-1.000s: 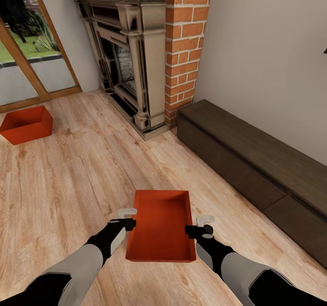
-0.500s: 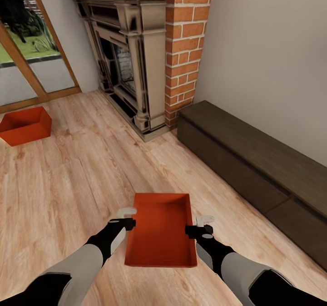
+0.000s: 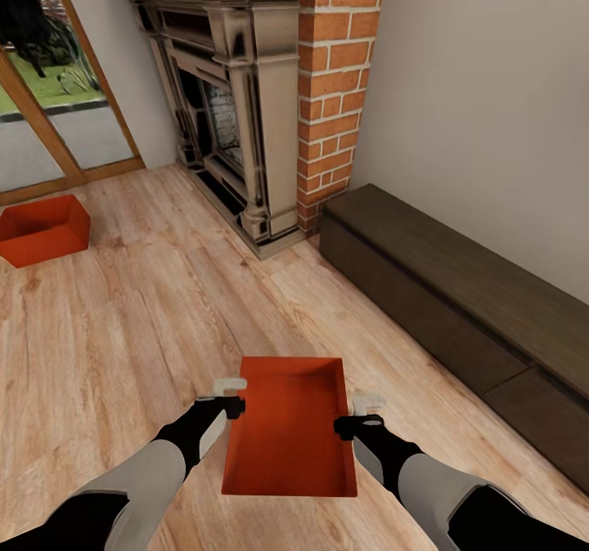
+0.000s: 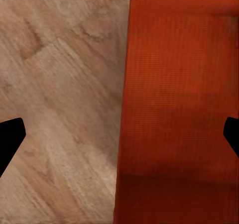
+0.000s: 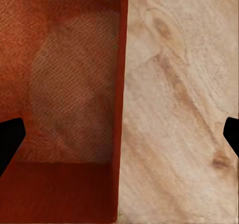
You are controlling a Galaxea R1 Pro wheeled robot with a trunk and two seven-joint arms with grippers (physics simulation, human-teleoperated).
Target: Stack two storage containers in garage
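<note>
Over the wood floor (image 3: 123, 330), nearer bin (image 3: 290, 425) not yet raised, both end effectors (image 3: 230, 396) (image 3: 361, 414) spread wide astride its side walls; far bin (image 3: 41, 229) unmoved.

The wood floor (image 3: 139, 322) lies open ahead and to the left, bare between the near bin (image 3: 290, 428) and the far bin (image 3: 41, 228) by the glass door (image 3: 49, 126). The fireplace (image 3: 229, 109) and brick column (image 3: 335, 85) block the way straight ahead. A long dark bench (image 3: 458, 306) runs along the right wall, closing that side. Each gripper straddles a long wall of the near bin.
</note>
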